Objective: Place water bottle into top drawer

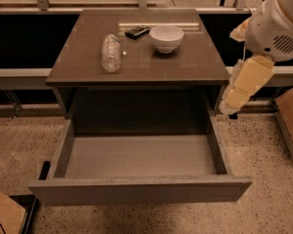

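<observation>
Landmark: white bowl (pixel 166 37); stands upright on the table (pixel 190 67), toward the rear edge.
Water bottle (pixel 111 52): lies on its side on the tabletop, left of the white bowl and apart from it; long axis runs front to back.
Small dark object (pixel 136 31): just left of the white bowl.
Top drawer (pixel 136 191): pulled open, below and in front of the white bowl.
Gripper (pixel 233 100): hangs right of the white bowl and lower, off the table's side; well apart from the bottle; fully open.
Step in hand: reach for the bottle; grasp not yet made.
Method: pass above the white bowl, not through it; descend over the bottle's mid-body; close across the short axis; squeeze lightly, since thin plastic probably yields.
Risk: probable roll if nudged off-centre.
</observation>
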{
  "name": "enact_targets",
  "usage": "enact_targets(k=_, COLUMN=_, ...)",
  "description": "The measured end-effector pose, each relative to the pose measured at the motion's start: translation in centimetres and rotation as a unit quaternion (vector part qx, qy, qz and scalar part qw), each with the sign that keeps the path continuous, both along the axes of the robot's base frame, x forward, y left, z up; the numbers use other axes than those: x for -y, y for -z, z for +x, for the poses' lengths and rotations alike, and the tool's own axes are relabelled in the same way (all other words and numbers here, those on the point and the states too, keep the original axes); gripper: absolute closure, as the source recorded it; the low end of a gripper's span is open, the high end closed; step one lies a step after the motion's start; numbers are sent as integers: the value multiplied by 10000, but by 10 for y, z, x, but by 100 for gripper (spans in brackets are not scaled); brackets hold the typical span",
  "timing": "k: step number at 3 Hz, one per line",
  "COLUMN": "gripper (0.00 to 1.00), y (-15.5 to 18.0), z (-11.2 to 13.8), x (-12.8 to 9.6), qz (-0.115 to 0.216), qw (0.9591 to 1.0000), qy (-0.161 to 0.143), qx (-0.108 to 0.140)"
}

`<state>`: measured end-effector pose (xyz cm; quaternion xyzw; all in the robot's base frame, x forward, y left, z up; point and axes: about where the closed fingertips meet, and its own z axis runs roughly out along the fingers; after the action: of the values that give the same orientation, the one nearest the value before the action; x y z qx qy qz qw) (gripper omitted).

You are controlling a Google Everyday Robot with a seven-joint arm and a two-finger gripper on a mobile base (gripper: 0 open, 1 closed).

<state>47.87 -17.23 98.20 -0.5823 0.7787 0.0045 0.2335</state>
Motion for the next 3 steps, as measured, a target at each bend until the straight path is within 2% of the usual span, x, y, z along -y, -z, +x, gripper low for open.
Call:
enact_targets(k=1, gripper=0, y=-1, z=1, x=-1, qz=27, qw=10000, qy=18, qx=22)
enact_targets(k=2, gripper=0, y=6, z=8, x=-2, qz=315, qw=9989, qy=316, qx=-110)
enact_targets(k=3, gripper=0, y=16, z=34, x=-27, qz=887, qw=9938, qy=630, qx=-238)
